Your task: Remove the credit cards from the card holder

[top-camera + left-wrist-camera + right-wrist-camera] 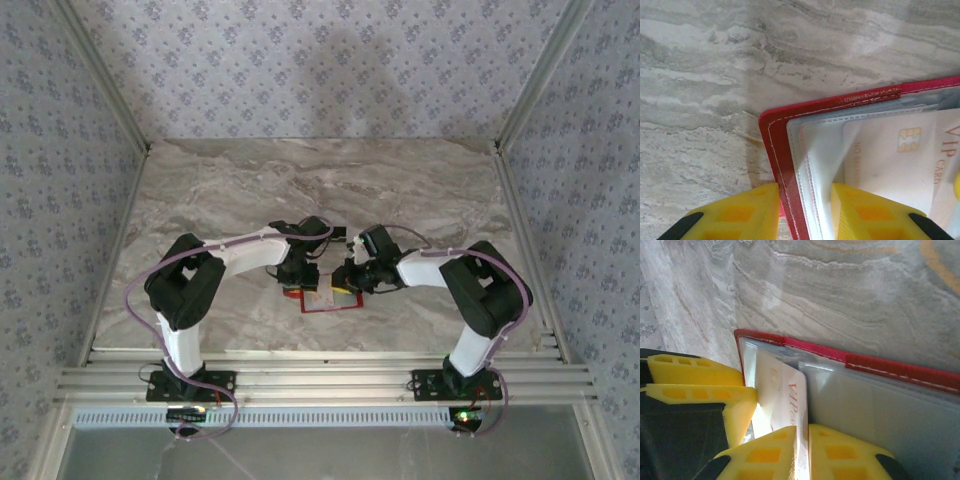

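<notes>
On the table point(300, 180), the holder point(771, 135) is lying open; the left gripper point(805, 187) is standing part open astride its red edge, while the right gripper point(801, 432) is pinching the card point(782, 390), whose long axis is pointing straight away from its jaws

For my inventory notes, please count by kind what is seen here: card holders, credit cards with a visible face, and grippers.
card holder, red: 1
credit card with a visible face: 1
grippers: 2, the left gripper and the right gripper
Total: 4
</notes>
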